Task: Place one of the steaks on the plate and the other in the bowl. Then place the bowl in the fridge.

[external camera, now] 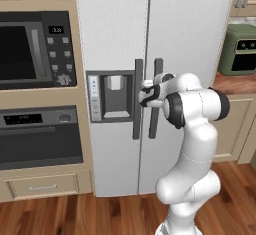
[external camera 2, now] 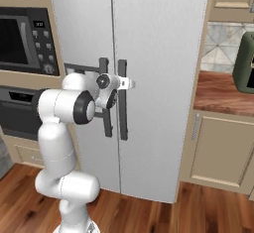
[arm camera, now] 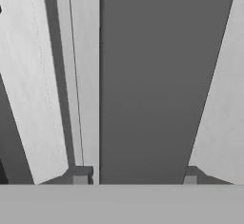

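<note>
We see the fridge [external camera: 190,39] in the middle of the left base view, from the top edge down almost to the wooden floor [external camera: 75,214]. It stands upright, so its long axis is vertical, and its two doors face us; both doors look closed, with only a thin seam between them. On the left door there is the water dispenser panel [external camera: 111,95], in the center of the frame. Beside the seam hang two dark handles, both vertical like the fridge itself: the left handle [external camera: 137,124] and the right handle [external camera: 155,116].

The white arm [external camera: 192,169] rises from the lower right of this view and bends toward the doors. The gripper [external camera: 145,93] is at the right handle, near its upper part, a little right of the center of the frame. In the right base view the gripper [external camera 2: 128,84] reaches the same handle [external camera 2: 122,113] in the middle left of the frame.

In the hand view the wide dark bar of the handle [arm camera: 147,85] runs from the top to the bottom of the frame, between the two fingertips [arm camera: 80,176] at the lower edge. The fingers stand on both sides of the bar, but we cannot tell if they already press on it or are only around it.

To the left of the fridge, in the left base view, there are a microwave [external camera: 30,49] and a black oven [external camera: 40,136] below it.
</note>
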You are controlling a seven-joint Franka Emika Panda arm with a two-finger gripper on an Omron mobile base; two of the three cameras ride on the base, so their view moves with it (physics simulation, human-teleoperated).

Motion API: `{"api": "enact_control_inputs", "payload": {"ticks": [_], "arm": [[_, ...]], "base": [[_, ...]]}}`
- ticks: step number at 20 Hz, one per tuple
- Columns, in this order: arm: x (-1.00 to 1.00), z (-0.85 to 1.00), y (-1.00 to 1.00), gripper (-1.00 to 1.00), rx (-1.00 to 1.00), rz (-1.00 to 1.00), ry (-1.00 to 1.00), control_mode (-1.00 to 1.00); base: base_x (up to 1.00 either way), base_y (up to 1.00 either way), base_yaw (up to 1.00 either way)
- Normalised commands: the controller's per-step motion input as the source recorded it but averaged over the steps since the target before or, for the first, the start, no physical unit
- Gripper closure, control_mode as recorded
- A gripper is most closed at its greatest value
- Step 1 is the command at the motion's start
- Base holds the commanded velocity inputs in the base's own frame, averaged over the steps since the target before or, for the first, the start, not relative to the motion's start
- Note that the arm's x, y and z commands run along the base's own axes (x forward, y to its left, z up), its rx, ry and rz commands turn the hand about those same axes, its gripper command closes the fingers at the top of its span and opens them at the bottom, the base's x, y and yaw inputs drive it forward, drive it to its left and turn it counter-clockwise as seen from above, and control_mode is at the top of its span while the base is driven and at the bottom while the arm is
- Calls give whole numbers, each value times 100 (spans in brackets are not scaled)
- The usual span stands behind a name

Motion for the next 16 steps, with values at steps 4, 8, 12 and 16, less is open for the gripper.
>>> {"api": "enact_control_inputs", "payload": {"ticks": [4, 8, 12, 16], "arm": [[-81, -10, -100, 100, 29, 0, 0, -100], [-100, 0, -100, 100, 33, 2, -2, -100], [-100, 0, -100, 100, 28, 0, -6, -100], [-100, 2, -100, 100, 24, 0, -1, -100]], "base": [[0, 0, 0], [0, 0, 0], [0, 0, 0], [0, 0, 0]]}}
